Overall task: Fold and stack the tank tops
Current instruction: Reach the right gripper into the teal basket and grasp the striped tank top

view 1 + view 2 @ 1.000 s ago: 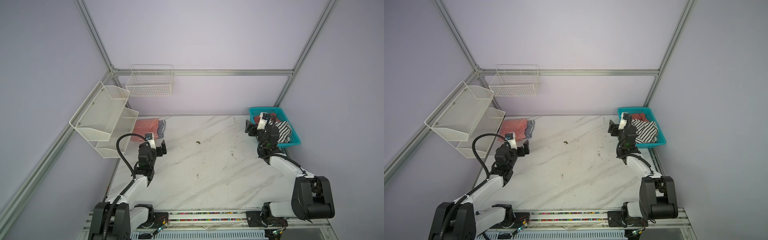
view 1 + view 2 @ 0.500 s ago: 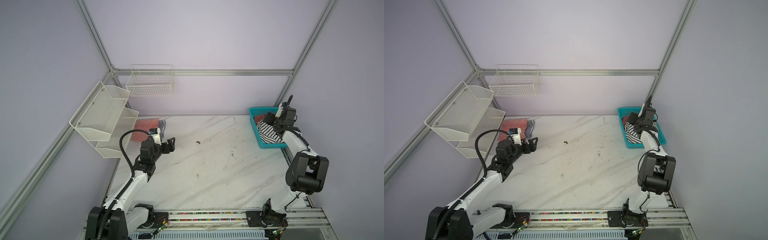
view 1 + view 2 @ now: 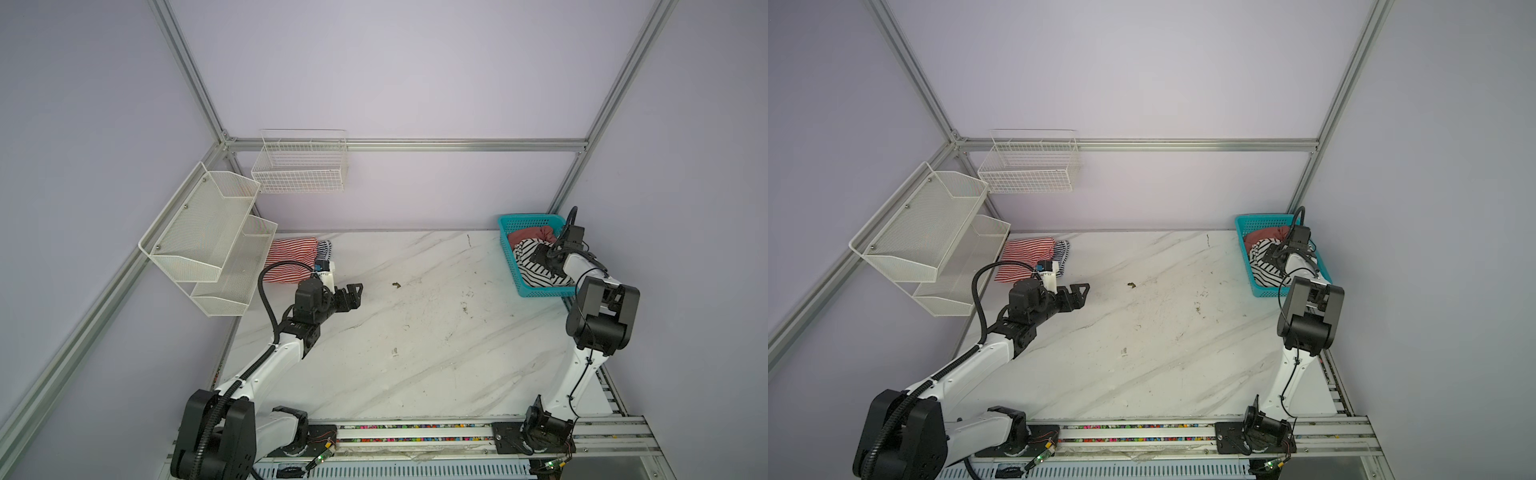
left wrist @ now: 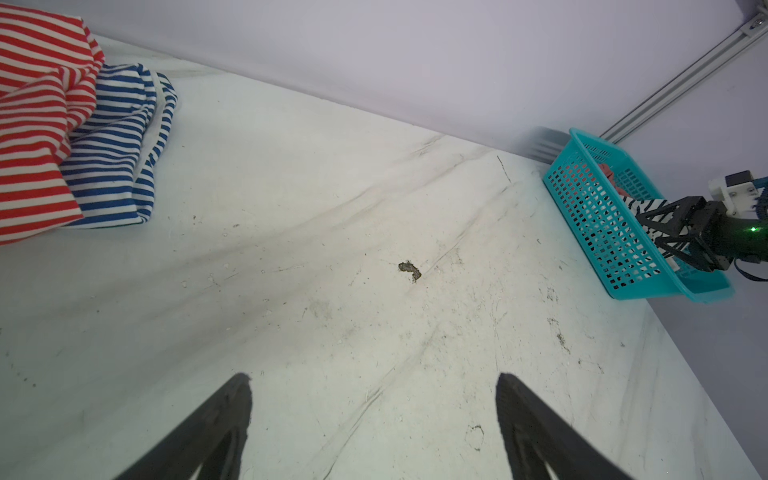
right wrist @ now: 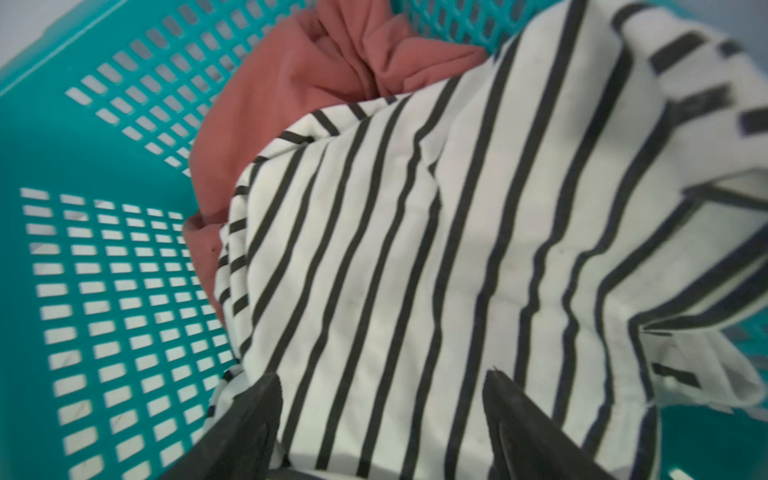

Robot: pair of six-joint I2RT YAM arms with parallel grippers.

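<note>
So in the last second the right gripper (image 5: 382, 382) swung from beside the basket (image 5: 83, 166) to right over it, fingers apart above the black-striped top (image 5: 415, 249), nothing pinched yet, with the salmon top (image 5: 291, 83) underneath. The left gripper (image 4: 374, 378) eased away from the red-striped top (image 4: 33, 124) lying on the navy top (image 4: 116, 137) at the table's (image 3: 415, 332) far left corner, fingers apart and empty. Looked like two were done and the third was about to get grabbed.
</note>
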